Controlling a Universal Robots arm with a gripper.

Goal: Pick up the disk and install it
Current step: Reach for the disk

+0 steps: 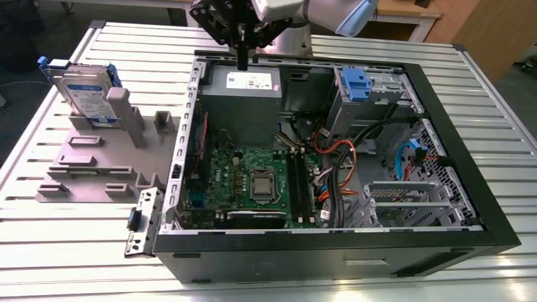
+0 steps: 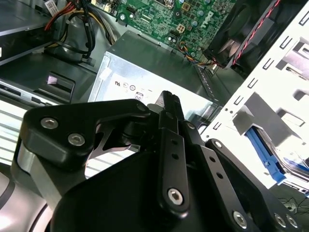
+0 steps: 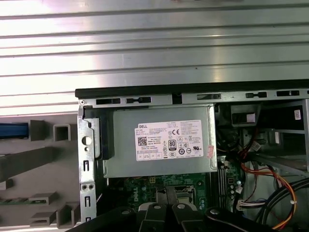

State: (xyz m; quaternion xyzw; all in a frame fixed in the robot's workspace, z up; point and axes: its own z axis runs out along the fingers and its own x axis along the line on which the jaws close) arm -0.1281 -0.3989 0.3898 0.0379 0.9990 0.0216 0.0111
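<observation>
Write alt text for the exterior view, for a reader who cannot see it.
The gripper hangs over the grey power supply in an open computer case lying on a slatted metal table. At the exterior view's left, the disk stands on edge in a grey holder, untouched.

A ribbed metal worktop [image 1: 75,251] of long parallel slats catches bright light and shines almost white in the first wrist view. Past its far edge, at the exterior view's right, stands pale wooden furniture [image 1: 482,31]. Dark grey floor [image 1: 17,94] borders the exterior view's left.
</observation>
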